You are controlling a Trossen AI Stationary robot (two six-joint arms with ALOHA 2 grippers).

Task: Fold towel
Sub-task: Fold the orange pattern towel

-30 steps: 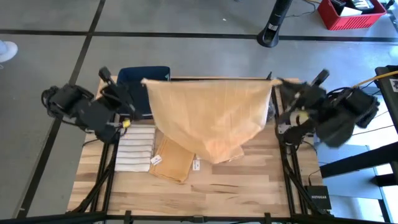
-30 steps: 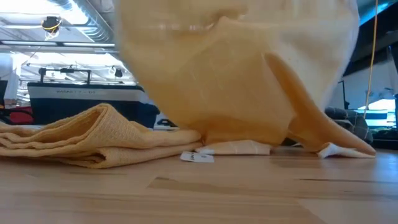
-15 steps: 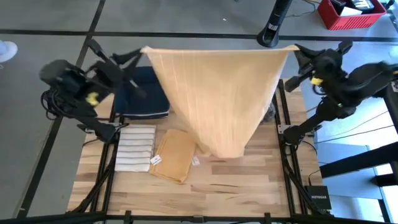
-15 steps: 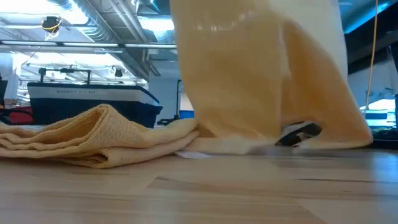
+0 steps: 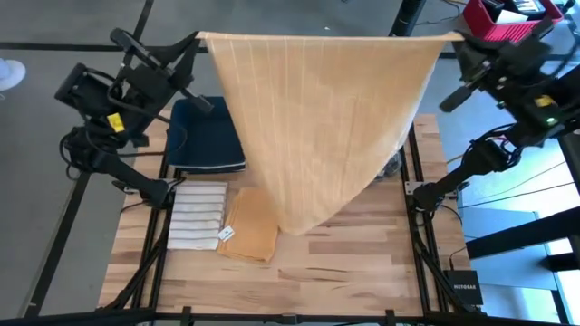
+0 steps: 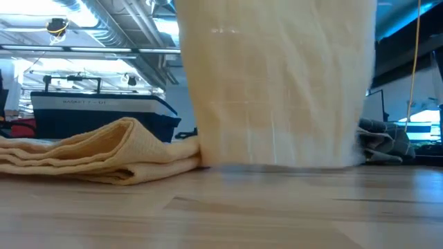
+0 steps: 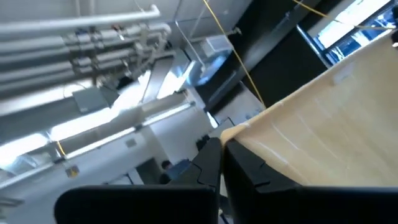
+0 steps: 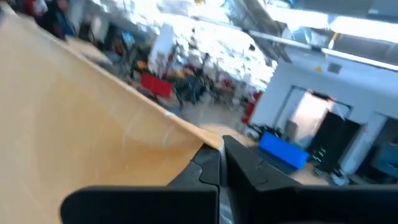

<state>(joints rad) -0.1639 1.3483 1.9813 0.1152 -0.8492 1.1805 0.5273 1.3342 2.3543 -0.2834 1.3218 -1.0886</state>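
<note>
Seen from above, a tan towel point(image 5: 322, 118) hangs stretched between two raised robot arms, its top edge pulled into a straight line across the far side of the wooden table point(image 5: 353, 272) and its body narrowing to a point low over the boards. The left gripper point(image 5: 193, 41) is clamped on the towel's left top corner, and the right gripper point(image 5: 456, 38) is clamped on the right top corner. Under and beside the hanging cloth lie a dark blue fabric bin, a folded striped white towel point(image 5: 197, 215) and a folded tan towel point(image 5: 253, 225), which is touching the striped one's edge (a small white tag shows at its near corner). From table height, the hanging towel point(image 6: 277, 83) drops as a broad pale curtain, its lower edge at the tabletop point(image 6: 277, 214); whether it touches cannot be told. The folded tan towel point(image 6: 97, 155) lies just beside it, with the room's ceiling pipes behind. The left wrist camera looks past its own dark fingers point(image 7: 208, 165), pressed together on the towel's corner point(image 7: 323, 124), the cloth running away from them. The right wrist camera shows the same on its side: dark fingers point(image 8: 211, 163) closed on the cloth's corner point(image 8: 81, 118), with a blurred room beyond.
</note>
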